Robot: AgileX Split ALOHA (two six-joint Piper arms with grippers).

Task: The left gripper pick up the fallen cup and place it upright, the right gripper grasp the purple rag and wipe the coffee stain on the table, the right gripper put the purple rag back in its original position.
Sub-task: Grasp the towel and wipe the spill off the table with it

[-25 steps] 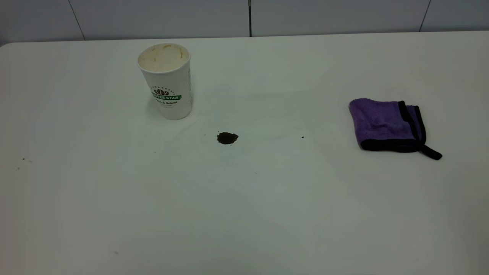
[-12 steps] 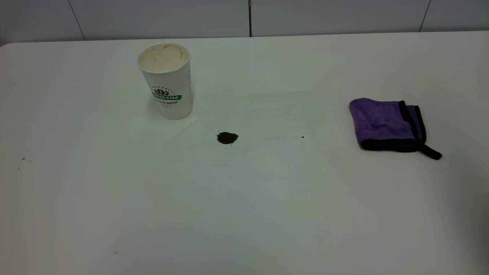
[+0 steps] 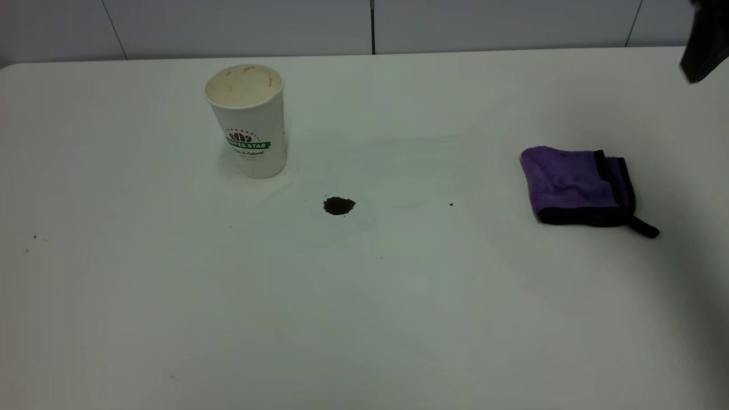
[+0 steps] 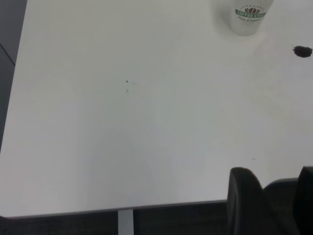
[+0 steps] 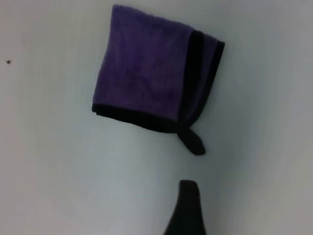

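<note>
Only the right wrist view shows the right claw above the purple rag; its opening is unclear.

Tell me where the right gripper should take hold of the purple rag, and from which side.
Probably from straight above, pinching the plush middle of the purple rag: it lies flat and folded on the table, so no edge stands up. The right gripper hovers well above the table.

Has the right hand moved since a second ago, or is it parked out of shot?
Yes. A dark part of the right arm has come into the exterior view's top right corner, beyond the purple rag, which lies unmoved on the table.
</note>
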